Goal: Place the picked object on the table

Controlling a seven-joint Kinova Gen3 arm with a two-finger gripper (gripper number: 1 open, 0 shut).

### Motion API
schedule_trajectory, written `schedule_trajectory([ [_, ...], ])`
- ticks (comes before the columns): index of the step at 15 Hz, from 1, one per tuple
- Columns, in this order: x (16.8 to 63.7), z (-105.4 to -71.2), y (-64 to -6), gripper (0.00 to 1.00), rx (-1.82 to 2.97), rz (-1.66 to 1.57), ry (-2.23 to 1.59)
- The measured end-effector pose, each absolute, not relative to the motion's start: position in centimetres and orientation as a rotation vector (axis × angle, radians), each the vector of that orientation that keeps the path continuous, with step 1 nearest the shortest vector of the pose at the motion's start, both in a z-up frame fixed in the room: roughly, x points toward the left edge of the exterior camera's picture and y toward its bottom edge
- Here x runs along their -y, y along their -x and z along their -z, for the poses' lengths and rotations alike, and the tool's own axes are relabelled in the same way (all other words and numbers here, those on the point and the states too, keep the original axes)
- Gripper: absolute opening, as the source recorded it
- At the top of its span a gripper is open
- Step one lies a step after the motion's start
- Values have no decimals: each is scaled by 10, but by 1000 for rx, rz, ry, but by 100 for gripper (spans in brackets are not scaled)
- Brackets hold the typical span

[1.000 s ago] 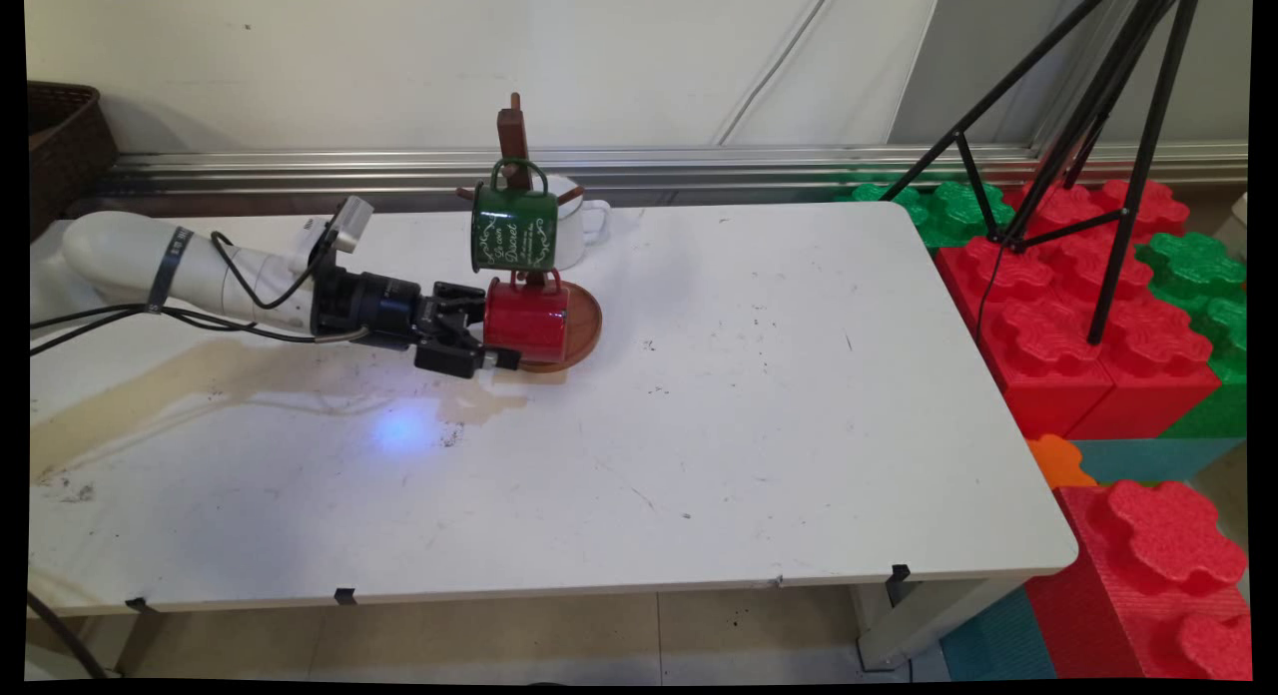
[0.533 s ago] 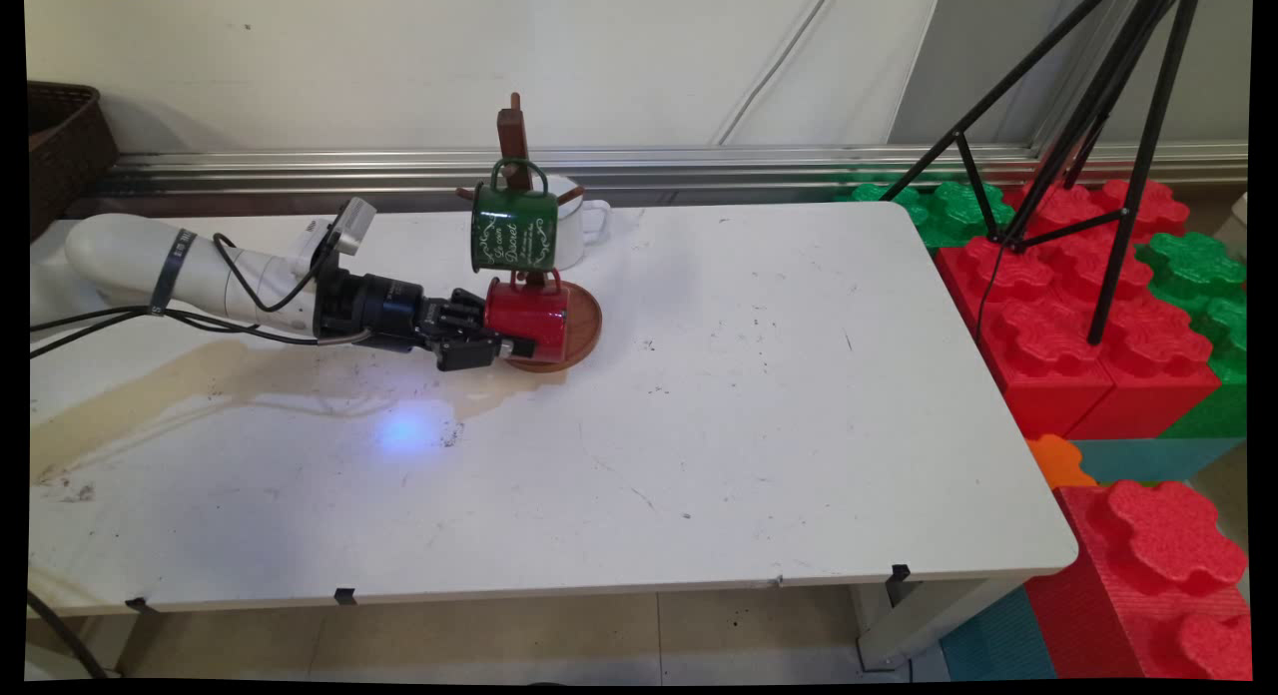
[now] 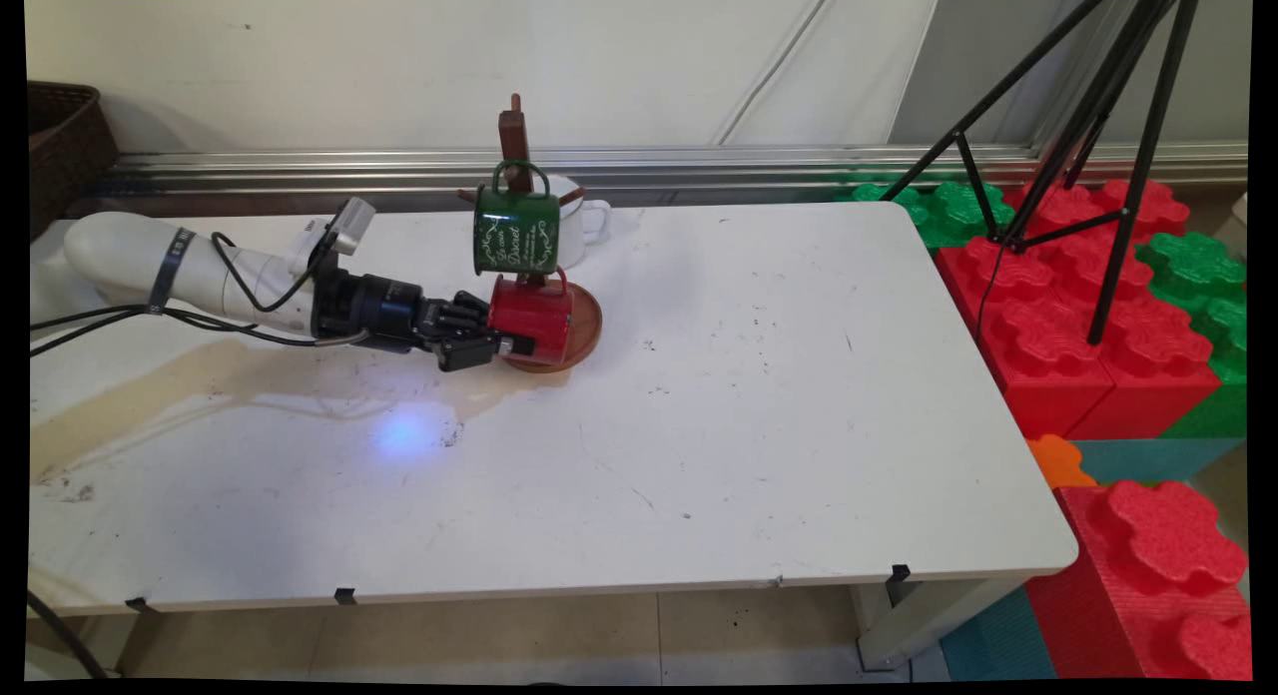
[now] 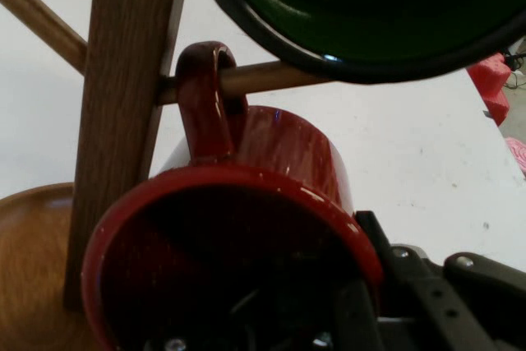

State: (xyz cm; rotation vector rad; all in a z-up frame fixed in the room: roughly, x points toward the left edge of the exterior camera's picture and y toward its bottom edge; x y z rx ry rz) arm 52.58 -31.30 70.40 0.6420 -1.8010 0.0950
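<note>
**Ana:** Starting at the left, what do you have?

**Me:** A dark woven basket (image 3: 62,141) in the far corner, then a pale brown shadow (image 3: 200,375) spread across the smooth white table (image 3: 759,425). My arm lies low over it, reaching right.

**Ana:** And the hand?

**Me:** The gripper (image 3: 504,338) is pinched on the rim of the red mug (image 3: 534,321). In the hand view one black finger (image 4: 352,310) sits inside the mug's dark mouth and the other lies along its outer wall, so the wall is clamped between them.

**Ana:** Where's the mug itself?

**Me:** Hanging on the wooden mug tree (image 3: 515,136). Its rounded loop handle (image 4: 209,104) is threaded over a thin round peg (image 4: 255,78) that sticks out from the flat, grained post. The mug is glossy, enamel-like, its mouth turned toward my camera. It hangs just above the tree's round brown base (image 3: 584,326).

**Ana:** Anything else on the tree?

**Me:** A green mug (image 3: 514,231) with white lettering hangs from a higher peg, just above the red one. A white mug (image 3: 579,226) is behind them.

**Ana:** Further right?

**Me:** Off the table, a black tripod (image 3: 1088,126) stands over big red and green foam blocks (image 3: 1078,316) with knobbly, flower-shaped studs.
</note>
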Motion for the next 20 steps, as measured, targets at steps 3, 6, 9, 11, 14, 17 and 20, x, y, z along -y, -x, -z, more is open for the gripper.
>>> schedule_trajectory([
  [3,312,-706,-527,0,1795,-87,-640],
  [6,310,-710,-528,0,1787,-77,-630],
  [9,305,-715,-529,0,1781,-66,-614],
  [11,300,-718,-530,0,1782,-56,-604],
  [14,288,-722,-533,0,1790,-33,-585],
  [17,279,-724,-537,0,1802,-18,-573],
  [20,267,-727,-546,0,1828,-3,-556],
])
